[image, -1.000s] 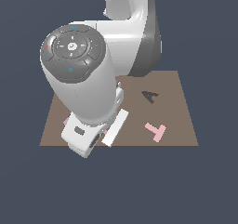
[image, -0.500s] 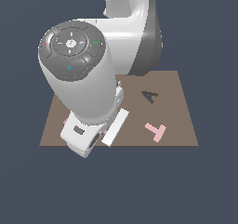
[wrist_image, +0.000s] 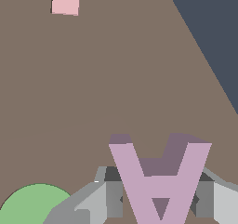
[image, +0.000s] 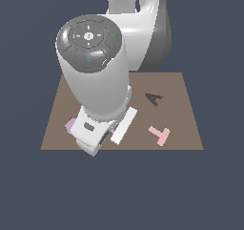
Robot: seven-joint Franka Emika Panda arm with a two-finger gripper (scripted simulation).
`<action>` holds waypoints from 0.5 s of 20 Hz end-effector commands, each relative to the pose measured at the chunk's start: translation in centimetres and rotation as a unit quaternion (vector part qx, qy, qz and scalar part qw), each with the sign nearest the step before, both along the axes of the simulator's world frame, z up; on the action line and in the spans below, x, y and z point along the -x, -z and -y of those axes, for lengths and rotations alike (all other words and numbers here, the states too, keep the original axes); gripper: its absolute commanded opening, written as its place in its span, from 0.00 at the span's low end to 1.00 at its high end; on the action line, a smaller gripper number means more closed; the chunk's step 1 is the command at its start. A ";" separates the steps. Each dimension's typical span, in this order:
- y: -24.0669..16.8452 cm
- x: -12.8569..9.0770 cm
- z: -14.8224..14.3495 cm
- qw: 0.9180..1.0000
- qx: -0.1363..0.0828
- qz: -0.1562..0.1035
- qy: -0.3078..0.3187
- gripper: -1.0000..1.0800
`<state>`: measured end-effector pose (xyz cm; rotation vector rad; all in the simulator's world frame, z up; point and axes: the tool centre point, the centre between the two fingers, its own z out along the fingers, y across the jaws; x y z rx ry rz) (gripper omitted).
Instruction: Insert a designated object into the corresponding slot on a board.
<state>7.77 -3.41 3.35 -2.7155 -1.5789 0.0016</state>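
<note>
Since the fingers [wrist_image: 108, 193] grip the purple A [wrist_image: 158, 179] w/ both pads, lift straight. Carry to the A slot [image: 153, 99], match orientation b4 lowering.

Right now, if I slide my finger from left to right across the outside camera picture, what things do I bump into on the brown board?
A bit of light-purple shape peeking out beside the arm → the robot's white hand part → the dark A-shaped slot → the pink T, all on the board.
</note>
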 end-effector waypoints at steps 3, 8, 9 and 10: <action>-0.1 1.4 -1.7 1.000 0.000 0.000 0.004 0.00; -0.2 3.9 -4.6 1.000 0.000 0.000 0.013 0.00; -0.3 4.4 -5.3 1.000 0.000 0.000 0.015 0.00; -0.3 5.0 -6.0 1.000 0.000 0.000 0.017 0.00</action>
